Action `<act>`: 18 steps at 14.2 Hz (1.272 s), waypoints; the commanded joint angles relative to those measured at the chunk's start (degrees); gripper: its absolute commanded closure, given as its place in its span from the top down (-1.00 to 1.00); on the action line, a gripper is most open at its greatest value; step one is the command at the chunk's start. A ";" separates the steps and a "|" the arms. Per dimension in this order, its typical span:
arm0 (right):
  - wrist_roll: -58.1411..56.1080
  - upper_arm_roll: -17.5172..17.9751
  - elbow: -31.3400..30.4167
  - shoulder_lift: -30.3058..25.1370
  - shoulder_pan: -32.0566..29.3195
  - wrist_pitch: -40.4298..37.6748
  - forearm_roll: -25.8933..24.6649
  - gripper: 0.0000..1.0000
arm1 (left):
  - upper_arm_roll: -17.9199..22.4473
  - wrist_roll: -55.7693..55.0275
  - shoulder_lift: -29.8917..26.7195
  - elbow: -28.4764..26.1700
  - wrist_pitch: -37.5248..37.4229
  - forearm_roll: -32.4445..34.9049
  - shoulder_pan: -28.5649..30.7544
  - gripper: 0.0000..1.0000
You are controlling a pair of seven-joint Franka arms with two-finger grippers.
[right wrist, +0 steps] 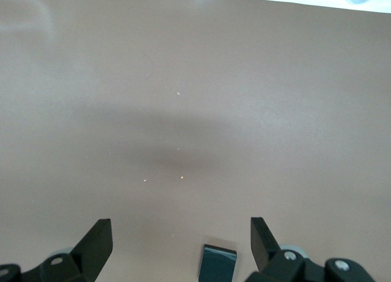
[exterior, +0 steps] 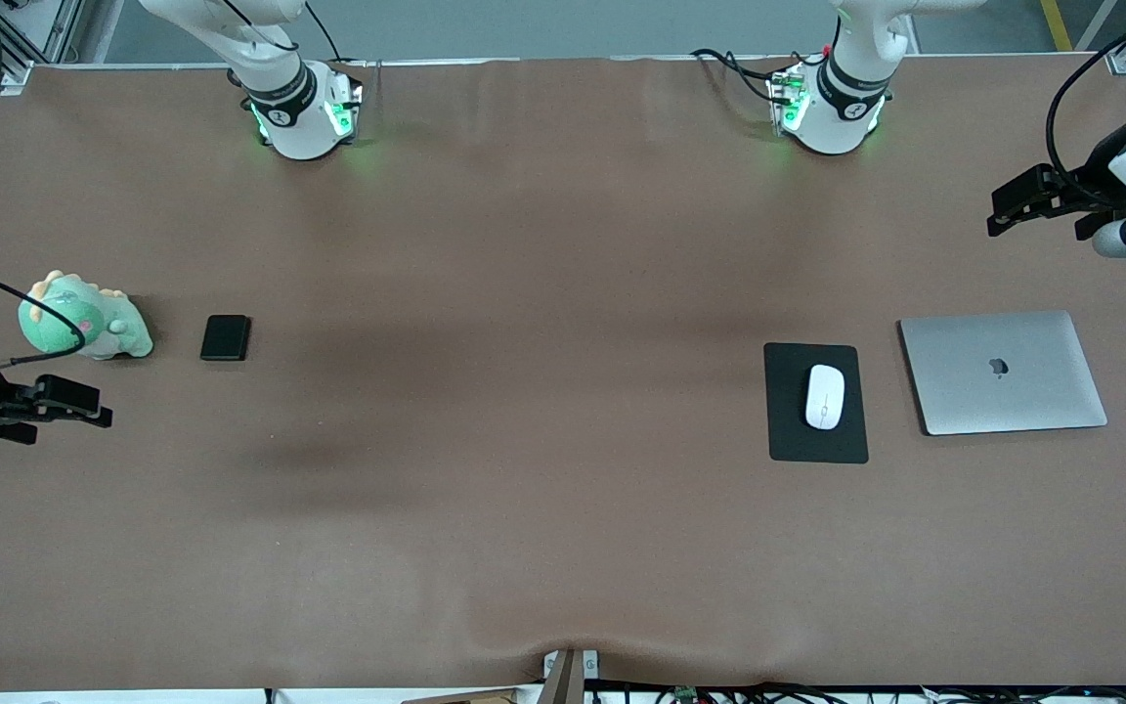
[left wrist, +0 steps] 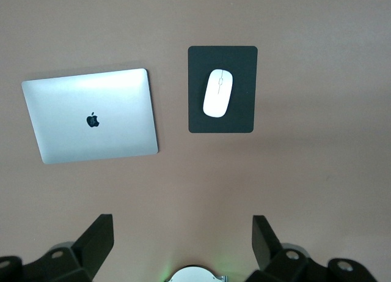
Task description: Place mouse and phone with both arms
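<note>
The white mouse (exterior: 825, 396) lies on the black mouse pad (exterior: 788, 430) toward the left arm's end of the table; both show in the left wrist view, the mouse (left wrist: 217, 93) on the pad (left wrist: 241, 62). The black phone (exterior: 226, 337) lies on the table toward the right arm's end; part of it shows in the right wrist view (right wrist: 218, 263). My left gripper (exterior: 1001, 211) (left wrist: 182, 236) is open and empty, up at the table's end, apart from the mouse. My right gripper (exterior: 99, 409) (right wrist: 181, 239) is open and empty, up near the phone.
A closed silver laptop (exterior: 1003, 372) lies beside the mouse pad, toward the left arm's end; it also shows in the left wrist view (left wrist: 91, 115). A green plush dinosaur (exterior: 84, 318) sits beside the phone. The brown table (exterior: 524, 391) is wide between the two groups.
</note>
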 commanded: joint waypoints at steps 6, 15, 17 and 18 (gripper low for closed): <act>5.21 0.56 -0.96 -11.82 2.53 -14.15 -4.36 1.00 | -0.18 0.74 0.62 1.24 0.03 0.93 0.17 1.00; 5.12 0.82 -18.00 -28.78 3.58 -15.66 -6.29 1.00 | 0.08 0.66 0.70 1.24 0.20 1.01 0.18 1.00; 5.03 0.64 -19.50 -29.67 3.58 -15.67 -6.29 1.00 | 0.08 0.74 0.70 1.24 0.20 1.10 0.09 1.00; 5.21 0.64 -19.68 -29.50 3.58 -15.67 -6.29 1.00 | -0.01 0.83 0.70 1.16 0.20 1.36 0.09 1.00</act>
